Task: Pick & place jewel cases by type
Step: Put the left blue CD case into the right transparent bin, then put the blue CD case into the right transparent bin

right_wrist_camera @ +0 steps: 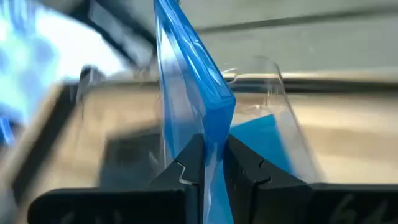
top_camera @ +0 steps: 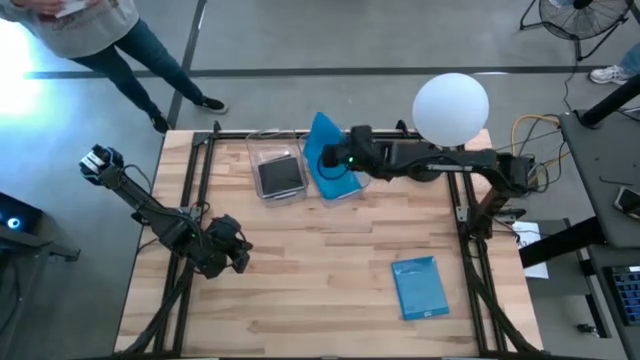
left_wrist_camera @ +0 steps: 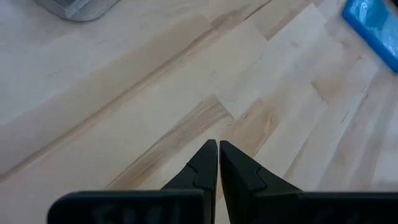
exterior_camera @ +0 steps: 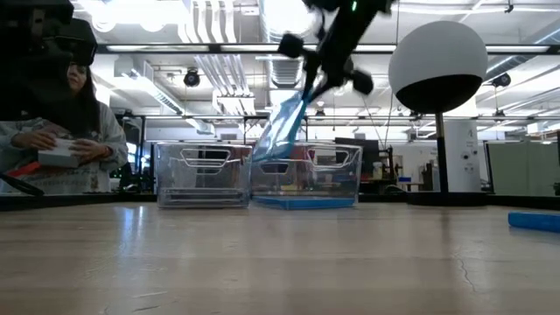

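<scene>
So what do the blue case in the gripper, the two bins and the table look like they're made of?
Blue case in the shut right gripper: likely translucent glossy plastic, since light passes through it. Bins: clear hard plastic, the room shows through. Table: pale wood planks with visible grain, apparently smooth.

A lab or workshop is indicated: ceiling ducts (exterior_camera: 219,66), floor fan (top_camera: 580,20), dark grey desk (top_camera: 320,270) on metal frame.

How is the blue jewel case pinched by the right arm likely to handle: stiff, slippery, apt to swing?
Probably stiff: the blue jewel case stays flat though the right end effector grips only one edge. Its glossy plastic may slip. Tilted above the bin, it might pivot.
</scene>
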